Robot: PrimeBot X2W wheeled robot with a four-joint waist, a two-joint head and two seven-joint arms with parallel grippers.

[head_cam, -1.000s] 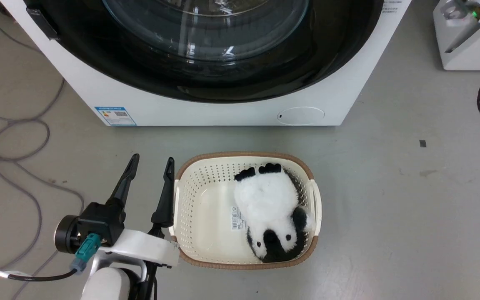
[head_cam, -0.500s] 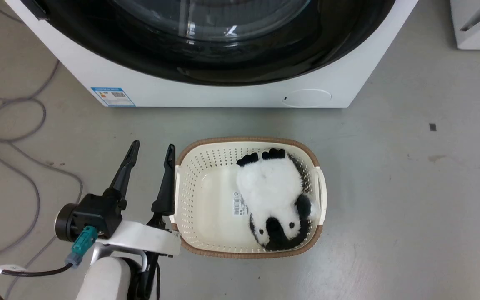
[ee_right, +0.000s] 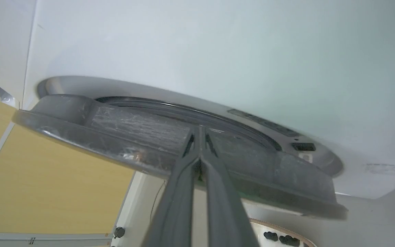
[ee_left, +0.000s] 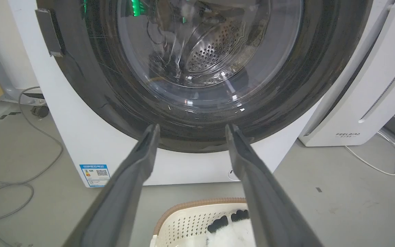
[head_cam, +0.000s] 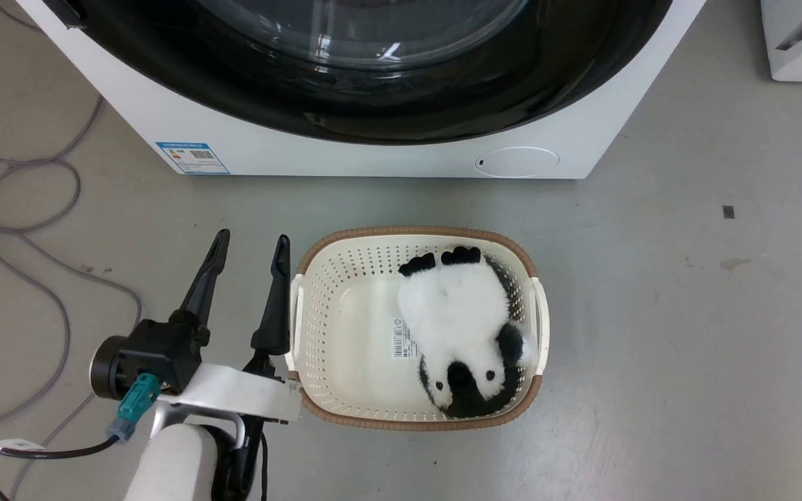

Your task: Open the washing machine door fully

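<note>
The white washing machine (head_cam: pixel 373 158) fills the top of the head view, with its glossy black washing machine door (head_cam: pixel 373 111) and clear glass bowl. My left gripper (head_cam: pixel 251 238) hangs open and empty over the floor, left of the basket. In the left wrist view the left gripper (ee_left: pixel 191 127) faces the door (ee_left: pixel 115 85) from a distance. In the right wrist view the door (ee_right: pixel 142 127) is seen edge-on, standing a little off the white front (ee_right: pixel 218 51). There my right gripper (ee_right: pixel 200 132) is shut, its tips resting against the door's grey rim.
A cream basket (head_cam: pixel 310 327) holding a panda plush (head_cam: pixel 457 313) stands on the floor before the machine. Grey cables (head_cam: pixel 25 223) loop at the left. The white FEELBIRD appliance (ee_left: pixel 355 103) stands just right of the machine. A small round flap (head_cam: pixel 516 161) and a blue label (head_cam: pixel 192 156) mark the machine's front.
The head camera has shifted, so the machine and the basket sit higher in the picture. The right arm seen at the top right a second ago has left the head view.
</note>
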